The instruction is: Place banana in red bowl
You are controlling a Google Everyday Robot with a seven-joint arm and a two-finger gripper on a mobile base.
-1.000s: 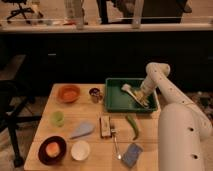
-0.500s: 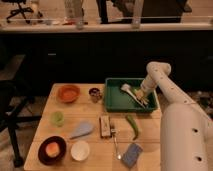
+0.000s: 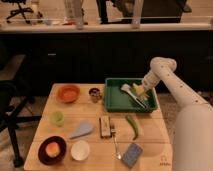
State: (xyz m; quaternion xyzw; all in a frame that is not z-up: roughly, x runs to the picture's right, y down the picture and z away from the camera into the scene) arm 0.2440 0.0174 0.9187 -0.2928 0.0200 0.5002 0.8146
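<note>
Over the green tray (image 3: pixel 125 108) at the table's (image 3: pixel 150 146) far right, the white arm reaches down and its tool (image 3: pixel 141 93) is rising from the tray, fingers closed together. The banana (image 3: pixel 136 89) – a small pale-yellow piece – is right at the tool's tip, touching it; whether it is actually pinched I cannot tell. Just beside it a white-handled utensil (image 3: pixel 130 94) lies slantwise on the tray floor. The red bowl (image 3: pixel 68 93) stands well apart at the table's far left with nothing in it. Nearer the front edge lie a green pepper (image 3: pixel 133 126), a maroon bowl (image 3: pixel 52 149) holding a peach-coloured fruit, and a small white bowl (image 3: pixel 80 150).
</note>
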